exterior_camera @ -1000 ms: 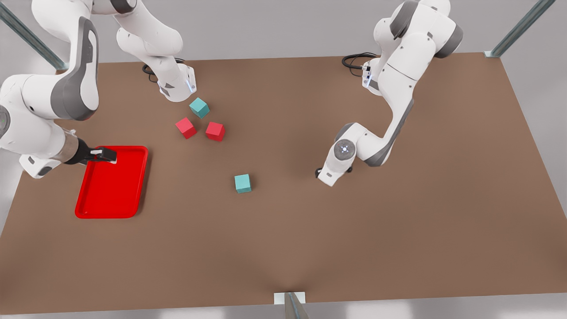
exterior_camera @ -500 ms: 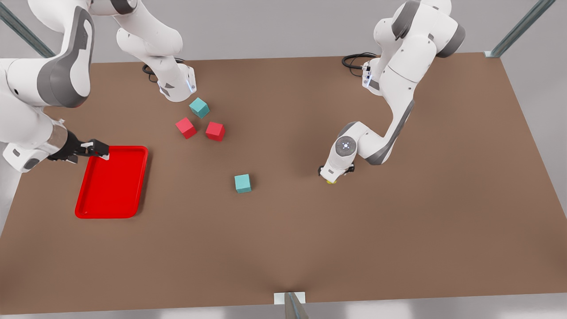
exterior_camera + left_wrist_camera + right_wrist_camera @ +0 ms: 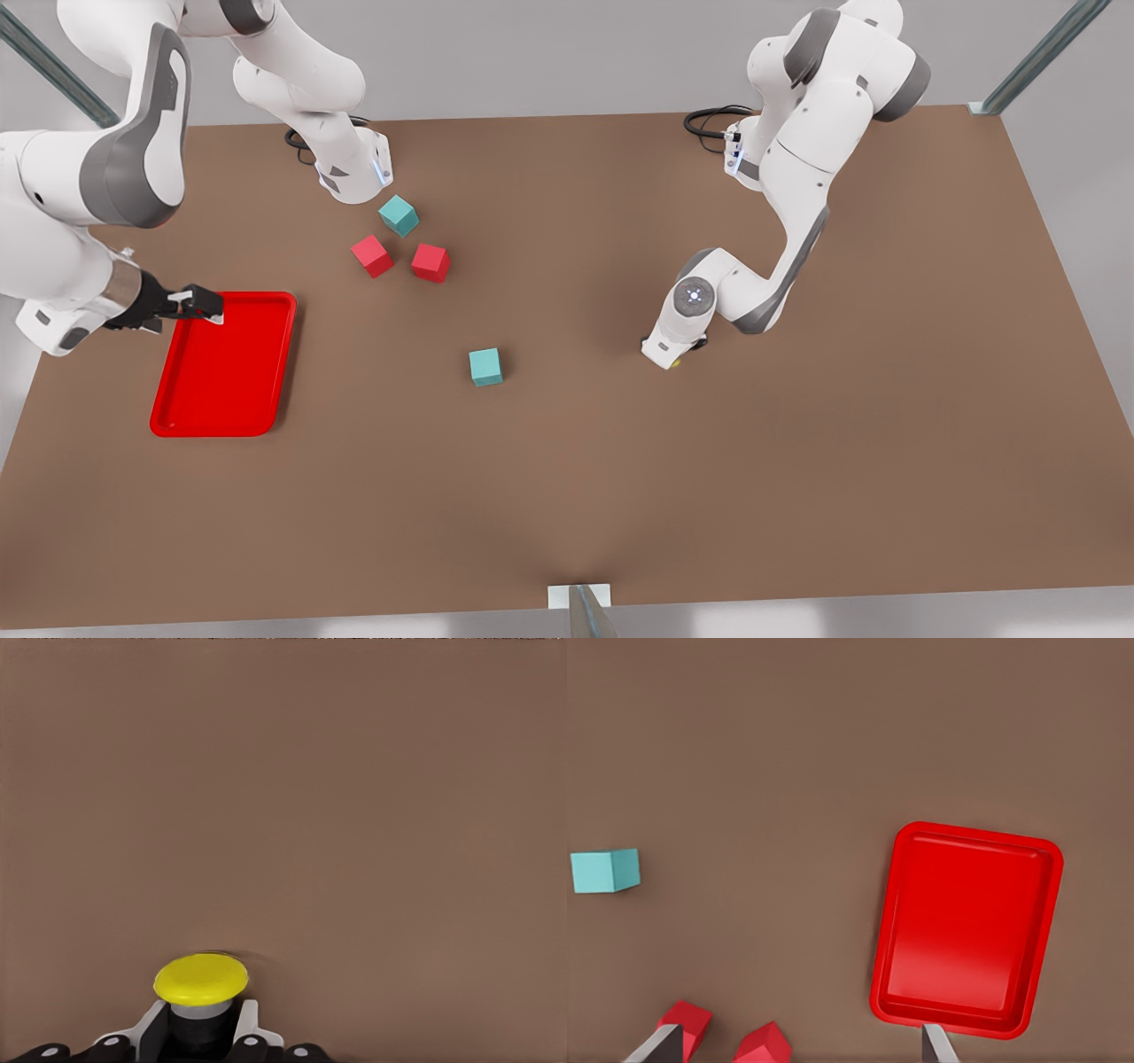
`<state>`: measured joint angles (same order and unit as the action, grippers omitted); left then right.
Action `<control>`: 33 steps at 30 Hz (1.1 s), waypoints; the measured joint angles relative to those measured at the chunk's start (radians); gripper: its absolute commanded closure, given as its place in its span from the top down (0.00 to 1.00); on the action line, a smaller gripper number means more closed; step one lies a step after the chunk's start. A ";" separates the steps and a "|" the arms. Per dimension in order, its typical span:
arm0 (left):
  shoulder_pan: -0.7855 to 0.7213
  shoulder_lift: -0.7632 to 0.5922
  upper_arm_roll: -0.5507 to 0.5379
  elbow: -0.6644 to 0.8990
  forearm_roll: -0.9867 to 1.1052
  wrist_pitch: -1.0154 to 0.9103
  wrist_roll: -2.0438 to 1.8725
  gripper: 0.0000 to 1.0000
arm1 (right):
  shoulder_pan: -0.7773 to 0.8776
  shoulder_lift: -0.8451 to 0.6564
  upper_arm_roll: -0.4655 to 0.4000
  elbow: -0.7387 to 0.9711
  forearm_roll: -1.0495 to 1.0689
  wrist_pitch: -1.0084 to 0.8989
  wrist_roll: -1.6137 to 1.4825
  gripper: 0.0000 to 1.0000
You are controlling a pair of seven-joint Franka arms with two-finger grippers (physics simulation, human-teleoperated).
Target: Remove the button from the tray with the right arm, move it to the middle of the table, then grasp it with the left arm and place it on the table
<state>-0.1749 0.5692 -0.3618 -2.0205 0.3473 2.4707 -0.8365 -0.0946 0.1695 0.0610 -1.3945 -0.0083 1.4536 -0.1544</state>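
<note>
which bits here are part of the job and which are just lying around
Job: small yellow-capped black button between the left hand fingers; flat red tray; right hand above its edge; brown table.
Lying about: two teal cubes, two red cubes.

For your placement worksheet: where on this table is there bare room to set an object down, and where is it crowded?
Free: the table along the near edge and toward the front view's right. The tray holds nothing. Crowded: the cube cluster by the far arm base, the lone teal cube, and the left tool at the button. The right tool hangs over the tray's far corner.
</note>
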 measured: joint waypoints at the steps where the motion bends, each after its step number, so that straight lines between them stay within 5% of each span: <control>1: 0.000 -0.001 0.000 0.000 0.002 -0.001 -0.002 0.38 | 0.003 0.001 0.000 0.000 0.000 0.001 -0.001 1.00; 19: -0.028 0.008 -0.009 0.336 0.006 -0.184 -0.266 0.39 | 0.005 0.035 0.000 0.000 0.017 0.028 -0.013 1.00; 33: -0.723 0.271 0.826 0.593 0.103 -0.344 -0.831 0.38 | 0.004 0.042 0.000 0.000 0.018 0.030 -0.017 1.00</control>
<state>-0.8978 0.8398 0.4640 -1.4275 0.4507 2.1263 -1.6677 -0.0906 0.2112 0.0613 -1.3949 0.0099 1.4837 -0.1716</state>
